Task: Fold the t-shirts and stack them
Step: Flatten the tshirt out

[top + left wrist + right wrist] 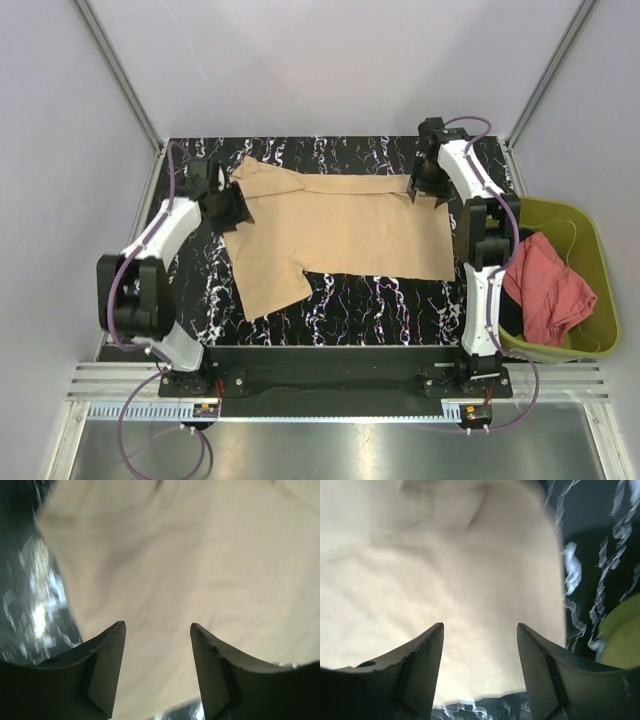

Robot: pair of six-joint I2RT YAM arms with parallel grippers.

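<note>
The tan-beige t-shirt (335, 230) lies spread on the black marbled table (330, 300), its far long edge folded toward the middle, one short sleeve at the front left. My left gripper (232, 203) is open over the shirt's left end; in the left wrist view (157, 626) its jaws stand apart above beige cloth (190, 565). My right gripper (421, 190) is open over the shirt's far right corner; the right wrist view (480, 626) shows beige cloth (450, 580) between the spread jaws. The salmon-red t-shirt (545, 290) lies crumpled in the olive-green bin (590, 240).
The bin stands off the table's right edge, next to the right arm. Grey walls and metal frame posts (120, 70) enclose the table at the back and sides. The green bin's edge (622, 635) shows at the right of the right wrist view.
</note>
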